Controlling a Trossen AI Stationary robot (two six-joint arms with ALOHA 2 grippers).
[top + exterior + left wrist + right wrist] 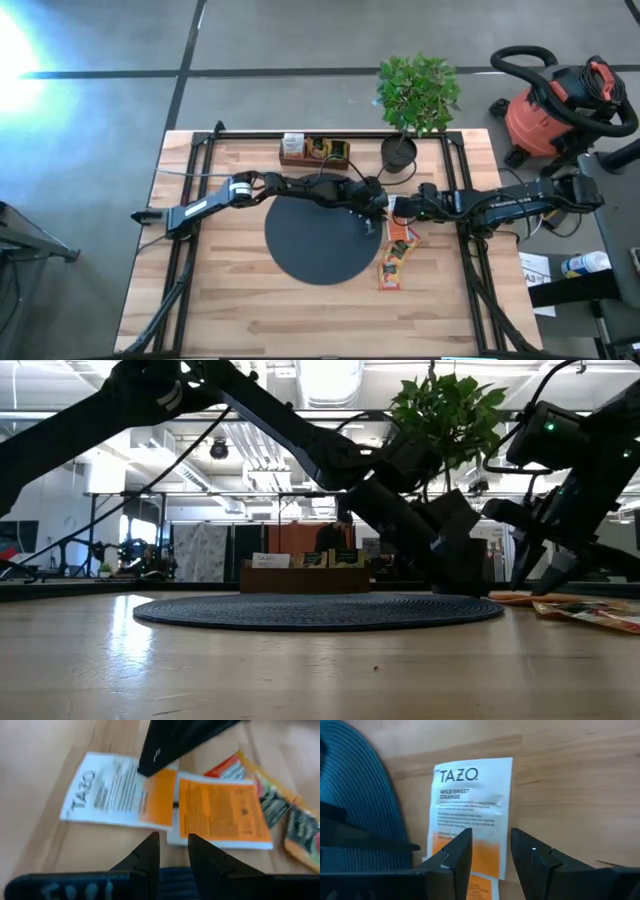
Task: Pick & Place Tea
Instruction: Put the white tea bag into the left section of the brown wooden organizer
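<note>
A white-and-orange tea sachet [470, 805] lies flat on the wood beside the black round mat [315, 240]. A second orange sachet [220, 812] overlaps its orange end, and more sachets [392, 265] lie toward the near edge. My right gripper [491, 852] stands open over the white sachet's orange end, slanting down. My left gripper [173, 851] reaches across the mat from the left. It is open, with nothing between its fingers, just short of the same two sachets. My right gripper's fingertip [152, 765] stands right at the white sachet where white meets orange [150, 785], coming from above on a slant. Whether it touches the paper I cannot tell. The sachet lies flat on the table.
A small wooden box [315, 152] with sachets stands at the far edge, with a potted plant [400, 150] to its right, close behind both grippers. A red shop vacuum [555, 105] stands off the table at the far right.
</note>
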